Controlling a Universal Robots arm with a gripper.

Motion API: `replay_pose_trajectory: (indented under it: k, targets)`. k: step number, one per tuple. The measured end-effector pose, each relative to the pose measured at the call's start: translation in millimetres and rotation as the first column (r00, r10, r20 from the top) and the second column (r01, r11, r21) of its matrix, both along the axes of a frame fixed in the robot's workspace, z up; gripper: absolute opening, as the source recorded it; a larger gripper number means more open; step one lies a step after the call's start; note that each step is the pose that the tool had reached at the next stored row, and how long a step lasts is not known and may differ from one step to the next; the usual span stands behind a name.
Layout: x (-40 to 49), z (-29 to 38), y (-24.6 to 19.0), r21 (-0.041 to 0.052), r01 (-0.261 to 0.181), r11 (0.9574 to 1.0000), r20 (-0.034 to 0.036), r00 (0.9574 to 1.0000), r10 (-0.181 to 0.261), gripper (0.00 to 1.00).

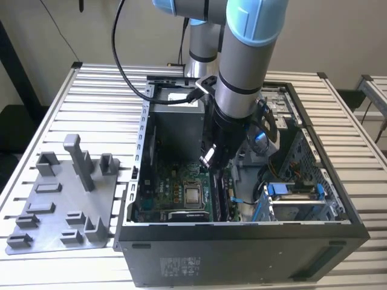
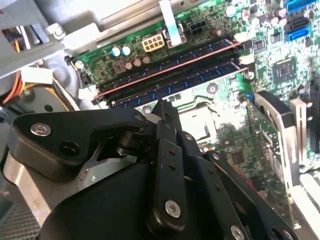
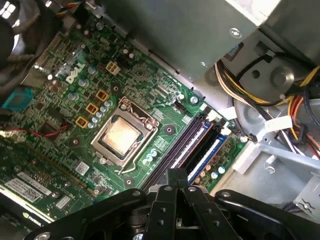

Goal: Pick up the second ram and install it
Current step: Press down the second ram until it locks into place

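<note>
Matt black plastic gripper point(image 2: 162, 107) links, glossy green motherboard point(image 3: 60, 125), bright bare-metal processor lid point(image 3: 121, 136), matt grey plastic holder tray point(image 1: 60, 199), ribbed metal table point(image 1: 97, 96)

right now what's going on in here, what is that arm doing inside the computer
The robot arm reaches down into the open computer case. Its gripper, fingers shut with nothing visible between them, is right at the memory slots on the green motherboard. The grey holder tray lies on the table at the exterior view's left.
</note>
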State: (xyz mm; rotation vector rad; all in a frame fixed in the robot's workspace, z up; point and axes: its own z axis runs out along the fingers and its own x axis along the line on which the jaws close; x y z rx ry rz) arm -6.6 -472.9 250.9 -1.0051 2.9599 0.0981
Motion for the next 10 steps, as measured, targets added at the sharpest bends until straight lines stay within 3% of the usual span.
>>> replay_pose_trajectory:
  k: [5,10]
  targets:
    - [0.0,-0.3,0.0,-0.0001,-0.09,0.9959,0.001,0.9959,0.09,0.11]
    - [0.0,-0.6,0.0,0.0,-0.181,0.9835,0.0012,0.9835,0.181,0.11]
